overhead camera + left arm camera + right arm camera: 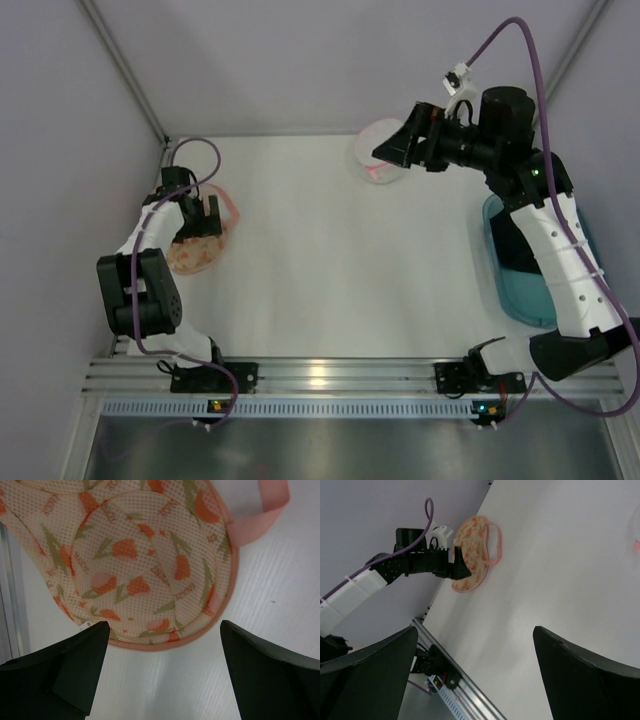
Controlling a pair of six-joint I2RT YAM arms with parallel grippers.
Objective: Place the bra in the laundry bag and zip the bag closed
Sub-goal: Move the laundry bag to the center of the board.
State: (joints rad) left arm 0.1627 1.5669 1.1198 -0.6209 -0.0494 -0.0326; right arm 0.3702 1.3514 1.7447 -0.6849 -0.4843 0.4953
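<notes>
The laundry bag (198, 248) lies flat and closed at the table's far left, cream mesh with orange print and a pink rim. In the left wrist view the bag (145, 565) fills the upper half, its pink strap (260, 515) at the top right. My left gripper (208, 212) hangs just over the bag, open and empty; its midpoint (164, 630) is at the bag's near rim. My right gripper (392, 150) is raised high at the back, open and empty (475, 630); that view shows the bag (472, 550) far off. A black item, likely the bra, shows in the teal tub.
A small white pouch with a pink rim (378, 158) sits at the back centre, beside the right gripper. A teal tub (520, 275) stands at the right edge, partly hidden by the right arm. Walls close the left, back and right sides.
</notes>
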